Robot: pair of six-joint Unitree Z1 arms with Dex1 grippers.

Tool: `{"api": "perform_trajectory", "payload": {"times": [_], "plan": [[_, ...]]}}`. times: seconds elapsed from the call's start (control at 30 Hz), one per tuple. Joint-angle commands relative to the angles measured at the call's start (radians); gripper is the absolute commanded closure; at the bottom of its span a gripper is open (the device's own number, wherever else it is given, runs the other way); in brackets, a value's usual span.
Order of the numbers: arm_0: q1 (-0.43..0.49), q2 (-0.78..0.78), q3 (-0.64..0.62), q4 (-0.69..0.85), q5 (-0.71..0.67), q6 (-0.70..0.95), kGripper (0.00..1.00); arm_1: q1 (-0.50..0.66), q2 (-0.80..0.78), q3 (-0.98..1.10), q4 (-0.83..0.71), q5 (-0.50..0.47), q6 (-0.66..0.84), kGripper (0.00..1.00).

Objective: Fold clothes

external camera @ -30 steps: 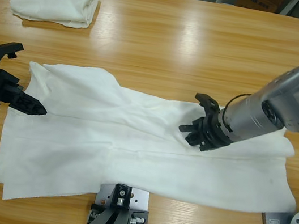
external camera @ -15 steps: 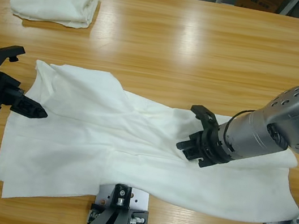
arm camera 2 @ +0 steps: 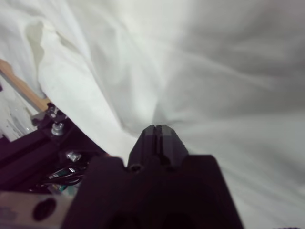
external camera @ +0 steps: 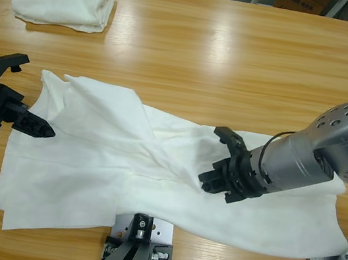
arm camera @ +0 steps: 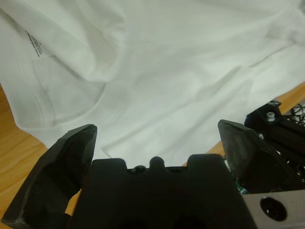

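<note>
One white cotton T-shirt [external camera: 65, 3] already lay folded into a neat pad at the upper left of the high view, so that part of the job looked finished. A second white short-sleeved T-shirt [external camera: 153, 173] was spread, rumpled and unfolded, across the lower middle of the long wooden table [external camera: 239, 61], its near edge stopping short of the table's bottom edge. Its folding seemed barely begun.

The right gripper [external camera: 216, 177], entering from the right of the frame, had its black jaws closed together with a ridge of that shirt's cloth [arm camera 2: 157, 109] gathered at their tips near the garment's middle. The left gripper [external camera: 39, 126] sat at the left edge of the frame, its jaws spread wide over the shirt's left border [arm camera: 143, 95], apart from the cloth and gripping nothing.

Bare wood lay open above the spread shirt across the whole upper middle and right, giving ample room to carry a fold upward; the folded shirt stood well apart.
</note>
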Motion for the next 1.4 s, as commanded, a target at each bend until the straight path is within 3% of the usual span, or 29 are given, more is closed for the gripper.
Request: {"api": "perform_trajectory", "payload": {"times": [0.03,0.23,0.33,0.47,0.63,0.8,1.03,1.4], "plan": [[-0.007,0.001,0.044,-0.019,0.006,-0.016,0.009,0.031,0.049,0.065,-0.007,0.021,0.037,1.000],[-0.007,0.000,0.049,-0.023,0.006,-0.016,0.009,0.032,0.017,0.141,-0.007,-0.002,0.058,1.000],[-0.007,0.000,0.049,-0.023,0.006,-0.016,0.009,0.036,-0.104,0.145,0.010,-0.061,0.064,1.000],[-0.007,0.000,0.049,-0.024,0.011,-0.016,0.009,0.039,-0.287,0.084,0.226,-0.180,0.088,1.000],[-0.007,0.000,0.046,-0.036,0.017,-0.031,0.009,0.039,-0.269,-0.030,0.562,-0.367,0.258,1.000],[-0.007,-0.001,0.051,-0.039,0.017,-0.031,0.009,0.015,-0.206,-0.085,0.536,-0.462,0.264,1.000],[-0.009,-0.012,0.056,-0.038,0.017,-0.031,0.009,-0.176,-0.045,-0.115,0.474,-0.430,0.095,1.000],[-0.007,-0.011,0.060,-0.039,0.019,-0.031,0.009,-0.182,-0.022,-0.121,0.570,-0.416,0.103,1.000]]}}
